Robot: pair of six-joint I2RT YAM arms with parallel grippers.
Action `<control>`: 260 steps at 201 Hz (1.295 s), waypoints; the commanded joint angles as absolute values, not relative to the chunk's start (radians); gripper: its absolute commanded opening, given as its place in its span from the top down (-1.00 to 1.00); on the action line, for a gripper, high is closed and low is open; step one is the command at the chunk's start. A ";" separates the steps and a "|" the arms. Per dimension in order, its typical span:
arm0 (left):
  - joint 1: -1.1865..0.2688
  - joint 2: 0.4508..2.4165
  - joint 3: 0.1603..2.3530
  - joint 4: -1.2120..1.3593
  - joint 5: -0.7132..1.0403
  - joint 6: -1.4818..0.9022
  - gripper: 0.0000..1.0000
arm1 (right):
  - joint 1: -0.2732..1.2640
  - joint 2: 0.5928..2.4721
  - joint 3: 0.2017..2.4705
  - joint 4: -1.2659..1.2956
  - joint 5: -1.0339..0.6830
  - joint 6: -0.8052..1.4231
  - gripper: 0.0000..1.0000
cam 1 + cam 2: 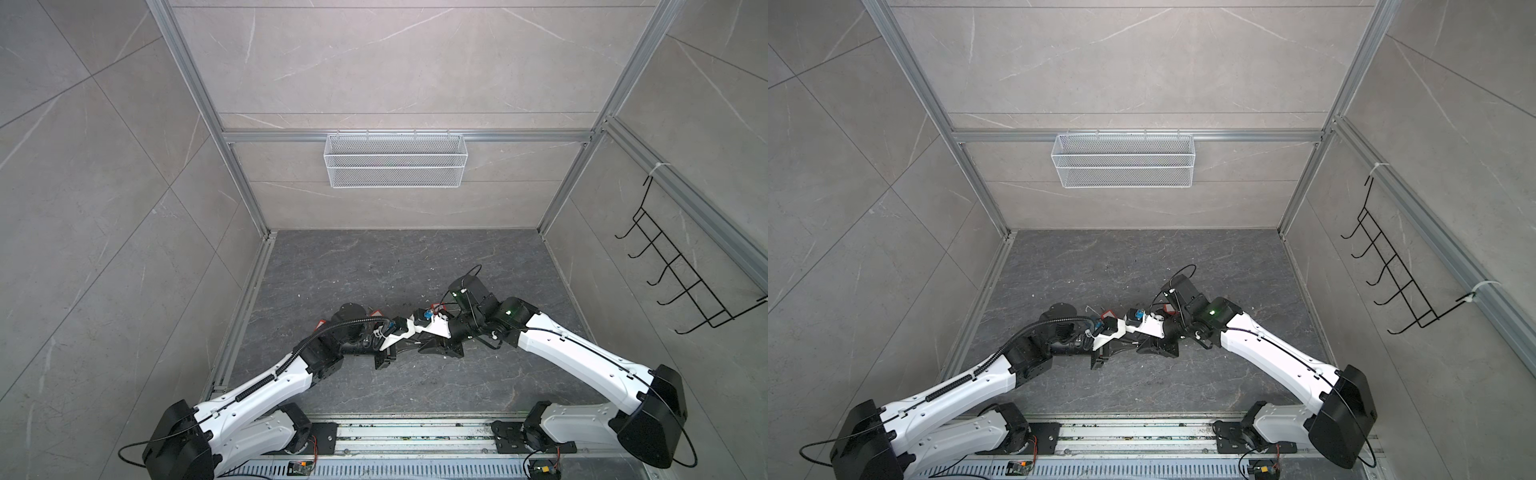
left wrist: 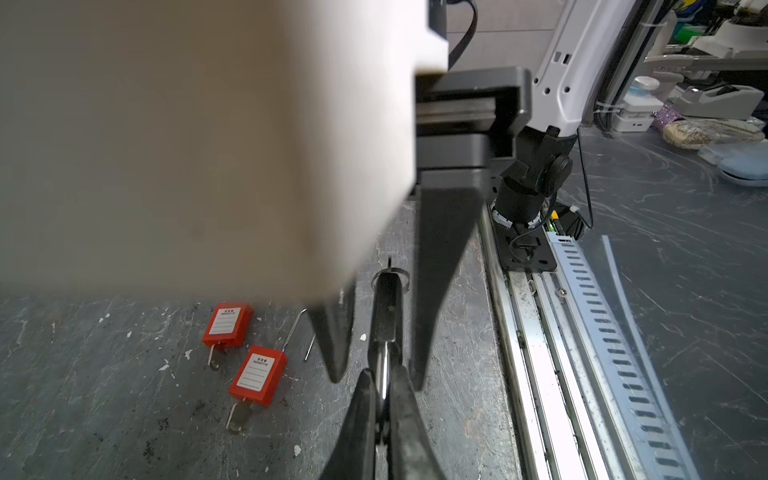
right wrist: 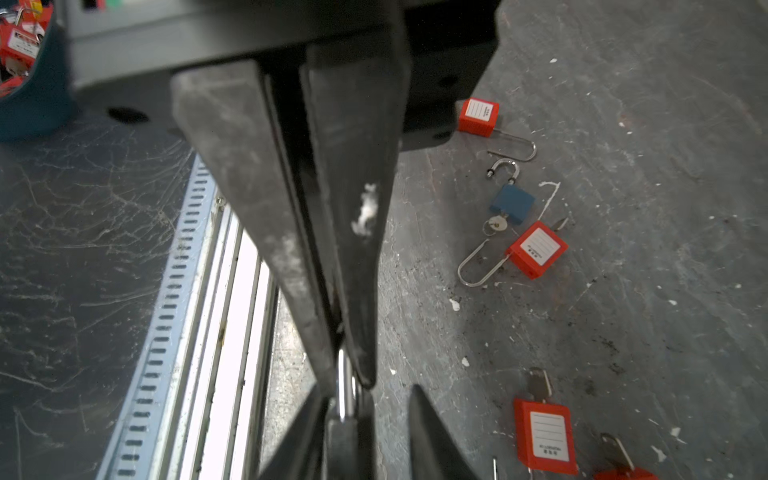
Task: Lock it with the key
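Only wrist views show left fingers (image 2: 358,424) pinching the padlock shackle (image 2: 383,374).

We see the far half of the worktop (image 1: 395,257) open, while nearer the front the left arm (image 1: 266,382) and right arm (image 1: 582,349) meet mid-worktop, with red padlocks (image 3: 538,249) and a blue padlock (image 3: 512,203) scattered beside them.

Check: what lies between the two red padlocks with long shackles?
A blue padlock, a key at its base, lies between one red padlock and the other red padlock; the right wrist view shows it.
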State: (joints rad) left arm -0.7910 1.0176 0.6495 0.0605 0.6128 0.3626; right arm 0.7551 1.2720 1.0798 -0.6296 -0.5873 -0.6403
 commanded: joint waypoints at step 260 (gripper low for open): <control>-0.767 1.065 0.811 -0.181 0.701 0.593 1.00 | 0.744 1.205 1.075 -0.757 -0.530 -0.624 0.85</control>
